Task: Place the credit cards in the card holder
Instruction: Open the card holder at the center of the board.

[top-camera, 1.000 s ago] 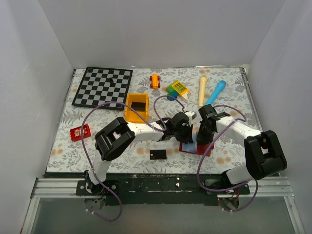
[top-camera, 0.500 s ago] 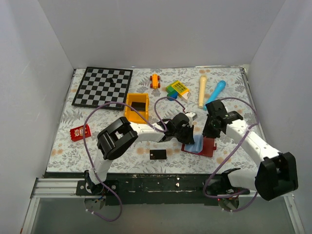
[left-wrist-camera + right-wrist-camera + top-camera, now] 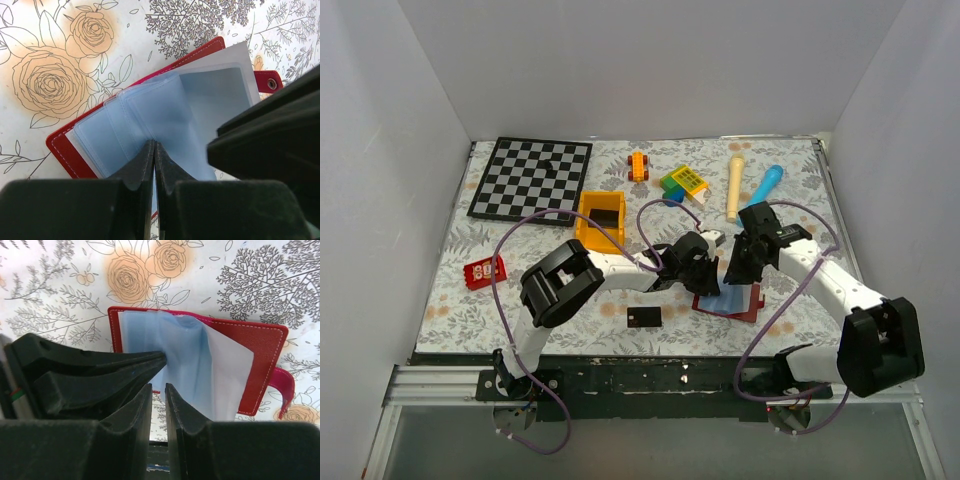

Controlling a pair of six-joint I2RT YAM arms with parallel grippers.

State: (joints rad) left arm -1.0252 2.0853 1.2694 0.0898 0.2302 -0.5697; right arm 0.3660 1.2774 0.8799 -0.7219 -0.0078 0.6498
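The maroon card holder point(image 3: 753, 299) lies open on the floral mat, its pale blue pockets fanned upward point(image 3: 150, 107) point(image 3: 260, 355). My left gripper point(image 3: 708, 272) point(image 3: 154, 144) is shut, and its tips press into the blue pockets near the spine. My right gripper point(image 3: 733, 277) point(image 3: 158, 386) hovers right beside it over the holder. Its jaws stand a narrow gap apart with nothing between them. One black credit card point(image 3: 643, 317) lies flat on the mat, left of the holder and apart from both grippers.
A yellow bin point(image 3: 601, 220) stands behind the left arm. A chessboard point(image 3: 532, 176) lies at the back left and a red brick point(image 3: 485, 271) at the left. An orange toy car point(image 3: 638, 165), a green-yellow block point(image 3: 683, 182), a cream peg point(image 3: 734, 187) and a blue pen point(image 3: 761, 190) sit at the back.
My right gripper let its jaws part slightly and rose above the holder. The blue pockets now show more. The left gripper stayed put.
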